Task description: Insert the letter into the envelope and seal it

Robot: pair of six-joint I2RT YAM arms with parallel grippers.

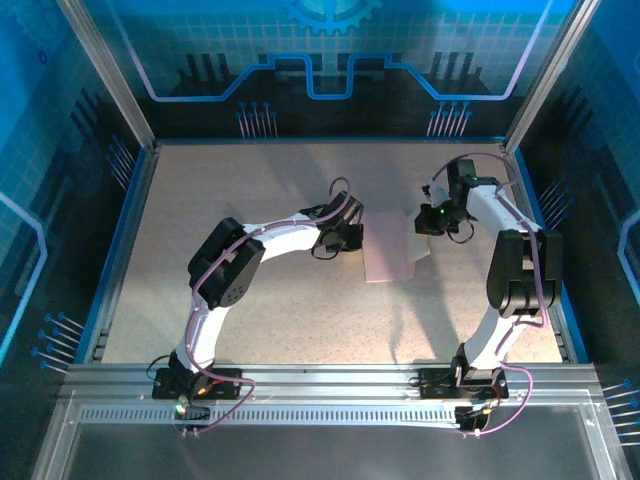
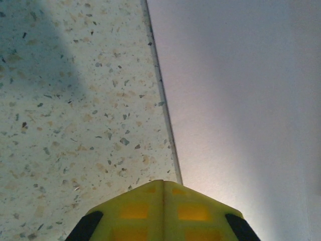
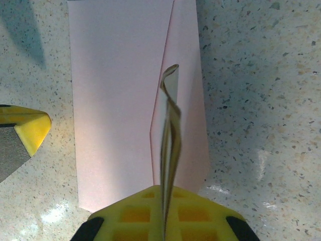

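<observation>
My right fingers (image 3: 131,211) clamped the folded letter (image 3: 169,125) over the envelope (image 3: 115,90); left fingers (image 2: 134,210) sat shut, seemingly pinning its edge. If that slipped, the envelope could skate away.

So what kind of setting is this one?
Probably a robot test cell: a speckled table boxed in by aluminium posts, blue circuit-pattern panels behind, left arm and right arm bolted to a rail.
</observation>
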